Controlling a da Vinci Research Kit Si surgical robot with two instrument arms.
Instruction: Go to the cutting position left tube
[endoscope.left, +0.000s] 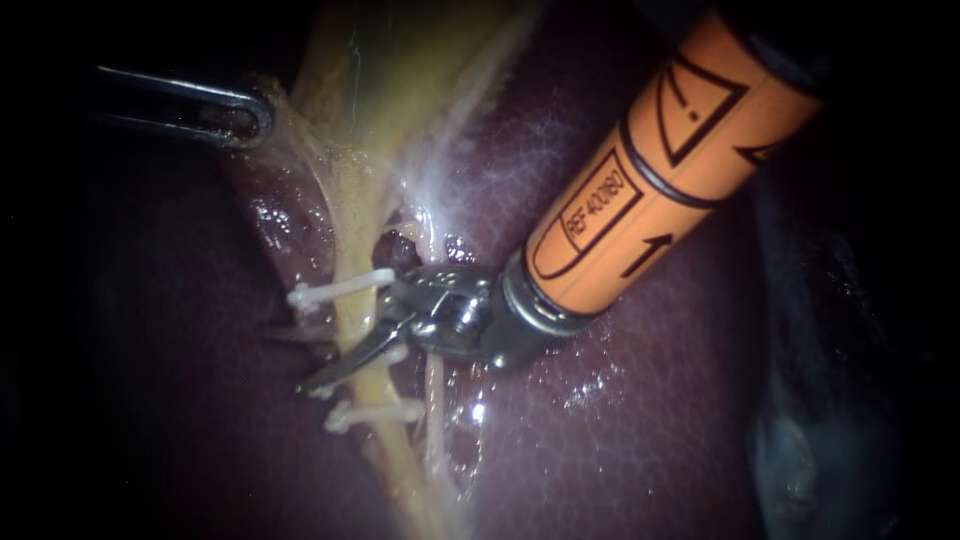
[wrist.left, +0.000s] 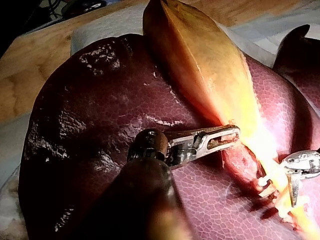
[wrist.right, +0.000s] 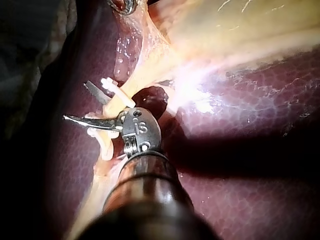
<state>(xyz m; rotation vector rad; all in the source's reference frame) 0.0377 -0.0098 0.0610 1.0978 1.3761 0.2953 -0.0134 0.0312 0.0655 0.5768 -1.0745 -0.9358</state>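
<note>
1. Evidently the left instrument served as the retractor. Its slotted tool was clamped on the edge of the gallbladder, and the tissue tented towards it, probably so that the stalk below stood stretched and exposed.
2. The left tube, a yellowish, waxy cord, ran down from the gallbladder across the liver. It carried an upper clip and a lower clip, both white, thin and bar-shaped, set crosswise on it.
3. The right instrument came in from the upper right on an orange shaft. Its tool, two slim metal blades, stood apart and straddled the left tube in the stretch between those two clips. One blade lay in front of the tube and the other showed dark beyond it.
4. That placement looked deliberate, since a cut there would leave a clip on each side of the division. The cutting position seemed all but reached.
5. A paler, thinner right tube lay just beside the blades' hinge, near enough to call for care.
6. The liver was dark maroon, wet and glossy with a fine mottled grain, while the gallbladder was smooth and yellow-green. Both rested on a white pad over a wooden counter.
</note>
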